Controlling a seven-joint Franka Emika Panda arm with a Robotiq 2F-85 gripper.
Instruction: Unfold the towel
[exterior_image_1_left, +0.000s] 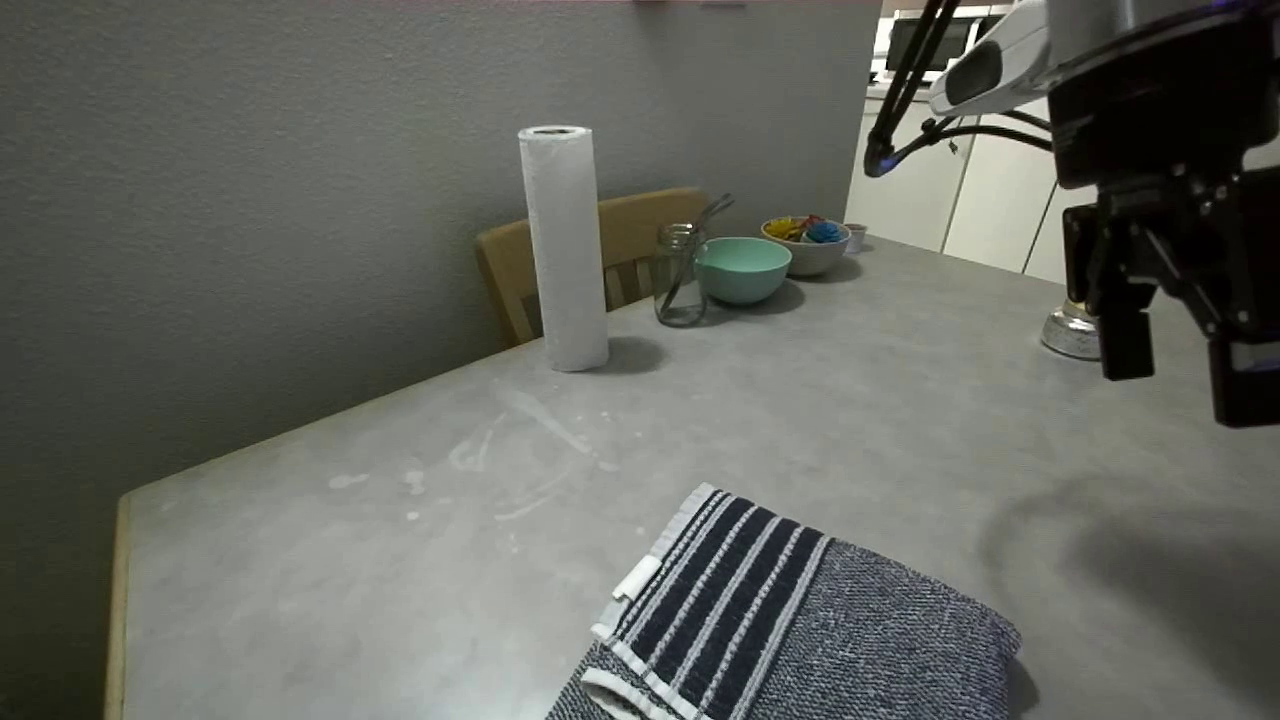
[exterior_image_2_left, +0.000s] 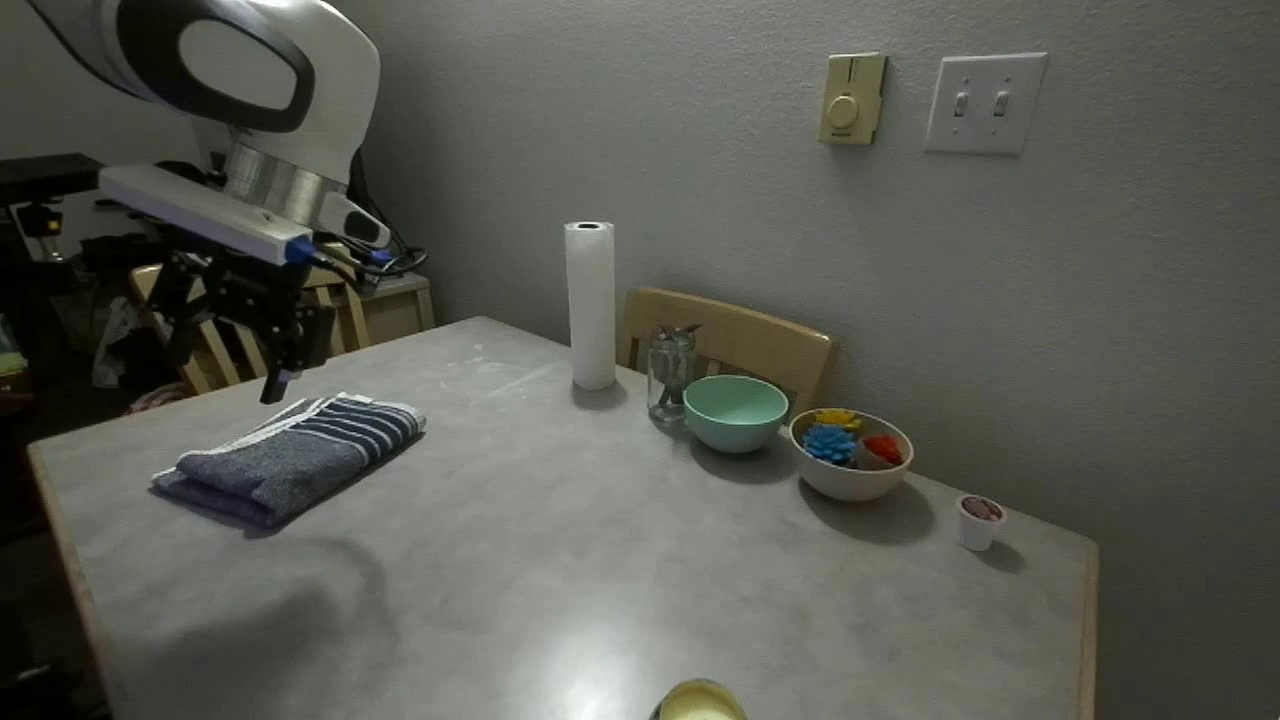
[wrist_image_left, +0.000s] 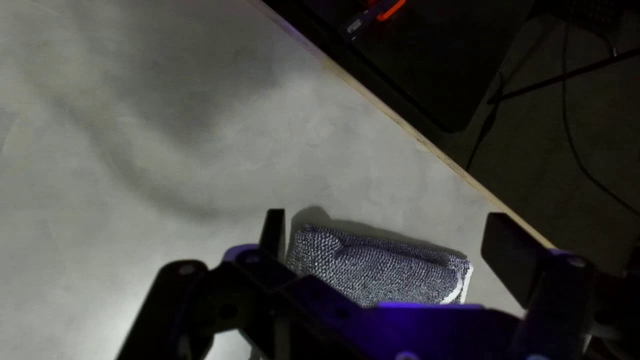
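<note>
Towel (exterior_image_2_left: 290, 457) lies folded on counter (exterior_image_2_left: 520, 550); tool (exterior_image_1_left: 1187, 367) hangs apart, spread, gripping nothing, probably to straddle an edge. Roll (exterior_image_2_left: 591, 305) stands well off, likely leaving room.

In an exterior view you are looking down along the table (exterior_image_1_left: 800, 420) from close by, with the towel (exterior_image_1_left: 830, 620) running out of frame at five o'clock and the gripper (exterior_image_1_left: 1185, 372) hanging near at three. In an exterior view you are facing the wall (exterior_image_2_left: 680, 150), its light switches (exterior_image_2_left: 986, 104) sitting at two o'clock, and the towel is lying well back between eight and nine. Both exterior views are sharing the paper roll (exterior_image_1_left: 564, 250) and the teal bowl (exterior_image_1_left: 742, 275), in opposite order of depth. In the wrist view you are peering steeply down past the gripper at six o'clock; the towel, common to all three views, is showing at five.
</note>
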